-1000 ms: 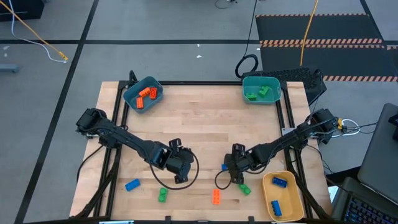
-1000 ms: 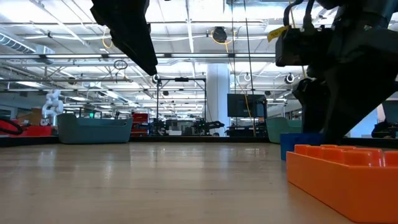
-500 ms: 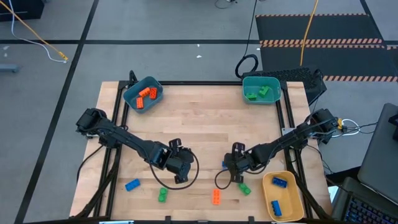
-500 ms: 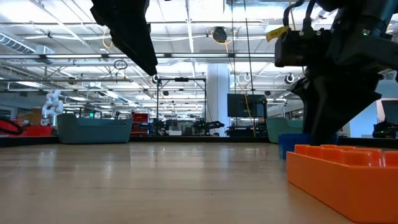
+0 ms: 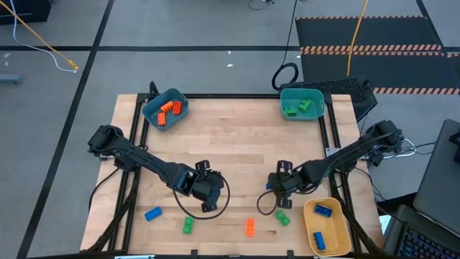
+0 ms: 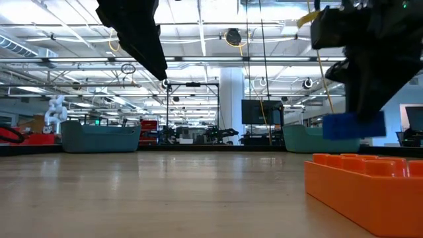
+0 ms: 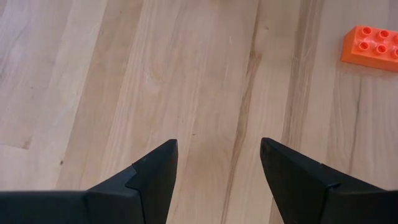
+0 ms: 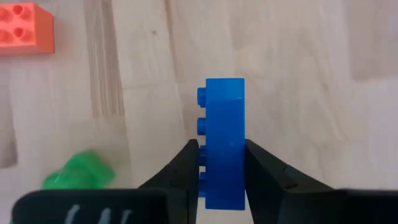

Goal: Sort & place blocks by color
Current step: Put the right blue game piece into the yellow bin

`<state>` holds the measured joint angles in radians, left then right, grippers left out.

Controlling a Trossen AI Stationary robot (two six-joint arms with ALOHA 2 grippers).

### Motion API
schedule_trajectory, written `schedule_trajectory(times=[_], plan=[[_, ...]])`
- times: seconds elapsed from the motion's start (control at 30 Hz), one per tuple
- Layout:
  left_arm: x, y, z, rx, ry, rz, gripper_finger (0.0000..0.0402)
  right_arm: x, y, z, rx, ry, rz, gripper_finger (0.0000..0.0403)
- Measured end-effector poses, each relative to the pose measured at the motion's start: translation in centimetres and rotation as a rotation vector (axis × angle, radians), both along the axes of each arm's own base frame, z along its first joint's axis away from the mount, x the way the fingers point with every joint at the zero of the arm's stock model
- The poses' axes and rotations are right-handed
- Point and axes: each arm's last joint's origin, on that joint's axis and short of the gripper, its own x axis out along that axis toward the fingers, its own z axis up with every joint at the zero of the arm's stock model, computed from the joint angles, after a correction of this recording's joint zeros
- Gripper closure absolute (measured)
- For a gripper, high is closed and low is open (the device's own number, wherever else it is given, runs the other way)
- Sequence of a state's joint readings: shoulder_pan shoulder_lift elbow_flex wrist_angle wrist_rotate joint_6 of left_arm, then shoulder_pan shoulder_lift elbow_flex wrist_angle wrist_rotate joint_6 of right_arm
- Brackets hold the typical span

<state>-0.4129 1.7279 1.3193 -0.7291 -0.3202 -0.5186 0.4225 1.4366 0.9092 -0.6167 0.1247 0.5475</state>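
The right gripper (image 8: 221, 165) pinches one blue block (image 8: 222, 140) between its fingers, lifted clear of the worktop (image 5: 237, 144). Just beside it lie one green block (image 5: 282, 218) and one orange block (image 5: 250, 227); the yellow bin (image 5: 307, 216) nearby holds two blue blocks. The left gripper (image 7: 217, 171) hangs apart with fingers spread and empty; past it lie one green block (image 5: 187, 226) and one blue block (image 5: 152, 214). Only the low view shows the gap under the held block. Only the high view shows what the far bins hold: three orange blocks in one, two green in the other.

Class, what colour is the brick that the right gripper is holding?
Blue. The brick in the right gripper shows best in the right wrist view.
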Motion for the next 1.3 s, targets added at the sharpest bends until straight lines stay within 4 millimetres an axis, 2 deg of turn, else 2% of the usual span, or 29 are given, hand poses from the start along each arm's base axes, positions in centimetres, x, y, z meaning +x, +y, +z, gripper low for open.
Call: schedule_trajectory(times=[0.13,0.3,0.5,0.77,0.97,1.23,1.3], plan=[[0.0,0.0,0.0,0.000,0.001,0.000,0.0170,-1.9,-0.2,2.1,0.105,0.020,-0.004,0.0321],[0.0,0.0,0.0,0.000,0.002,-0.001,0.0170,-4.1,0.7,4.8,0.256,-0.037,-0.008,0.0321],[0.0,0.0,0.0,0.005,0.003,-0.010,0.0170,-6.9,2.2,6.4,0.361,-0.044,-0.030,0.0321],[0.0,0.0,0.0,0.004,0.003,-0.008,0.0170,-10.6,4.6,6.0,0.414,0.165,-0.101,0.0321],[0.0,0.0,0.0,0.002,0.003,-0.008,0.0170,-12.9,5.8,5.8,0.400,0.256,-0.163,0.0321],[0.0,0.0,0.0,-0.002,0.002,-0.001,0.0170,-13.7,6.2,5.0,0.335,0.322,-0.246,0.0321],[0.0,0.0,0.0,-0.002,0.003,-0.001,0.0170,-13.7,6.2,4.9,0.322,0.330,-0.262,0.0296]])
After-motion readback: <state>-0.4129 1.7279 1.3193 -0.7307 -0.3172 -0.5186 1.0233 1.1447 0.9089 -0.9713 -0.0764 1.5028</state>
